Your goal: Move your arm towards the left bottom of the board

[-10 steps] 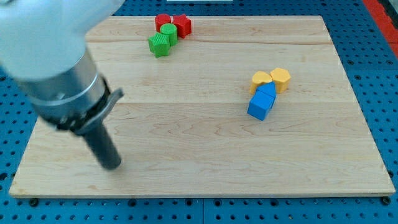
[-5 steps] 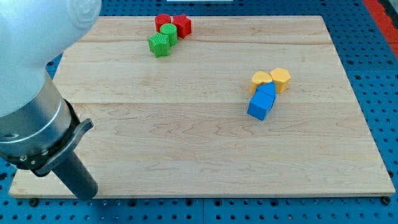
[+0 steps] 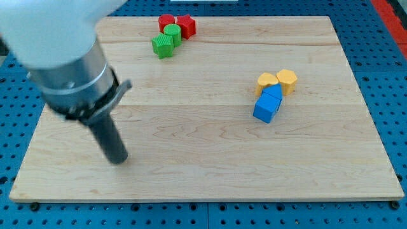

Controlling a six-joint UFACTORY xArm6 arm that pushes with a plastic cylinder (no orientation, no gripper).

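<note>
Our end effector is a bare rod with nothing to open or close, holding nothing; my tip (image 3: 117, 159) rests on the wooden worktop (image 3: 210, 172) toward the view's lower left, well apart from every block. The target corner (no object to grip) just needs a sliding move; the rod looks stiff, the wood smooth.

Bench (image 3: 203, 159): pale wood, visible grain and plank seams, smooth satin finish. Surround (image 3: 394, 83): blue perforated panel, looks like painted metal or plastic. My tip (image 3: 117, 159): dark rod, matt. Collar (image 3: 79, 83) above it: brushed grey metal, dull sheen. Arm housing (image 3: 44, 25): white, smooth. Green cylinder (image 3: 163, 46): matt, smooth sides. Blue cube (image 3: 265, 109): matt, smooth.
</note>
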